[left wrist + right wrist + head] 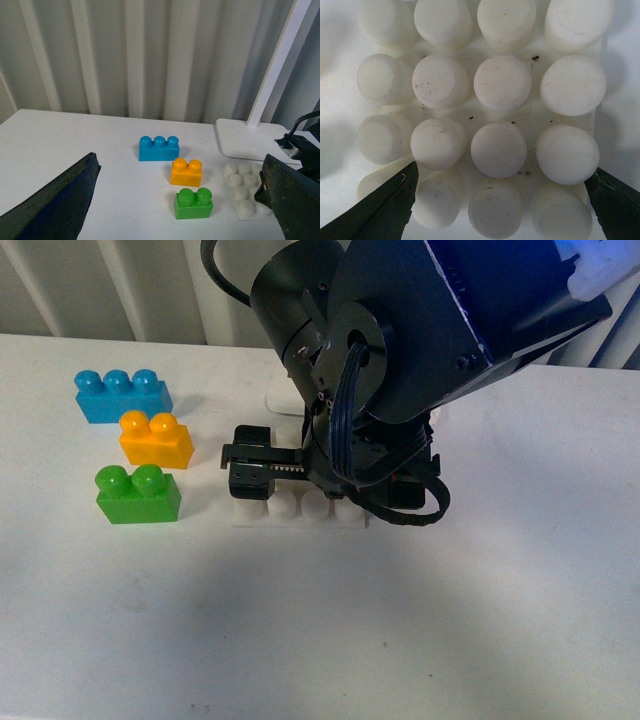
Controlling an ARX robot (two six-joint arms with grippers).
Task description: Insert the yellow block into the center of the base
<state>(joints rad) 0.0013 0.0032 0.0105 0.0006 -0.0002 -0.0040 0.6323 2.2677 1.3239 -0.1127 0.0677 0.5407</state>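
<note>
The yellow block stands on the white table between a blue brick and a green brick, left of the base. My right gripper hangs open, pointing down right over the base and hiding most of it. In the right wrist view the studded base fills the picture, with the open right gripper straddling it, nothing held. My left gripper is open and empty, well back from the yellow block and base.
A white lamp stand sits just behind the base, its post rising in the left wrist view. The green brick and blue brick flank the yellow one closely. A corrugated wall stands behind the table.
</note>
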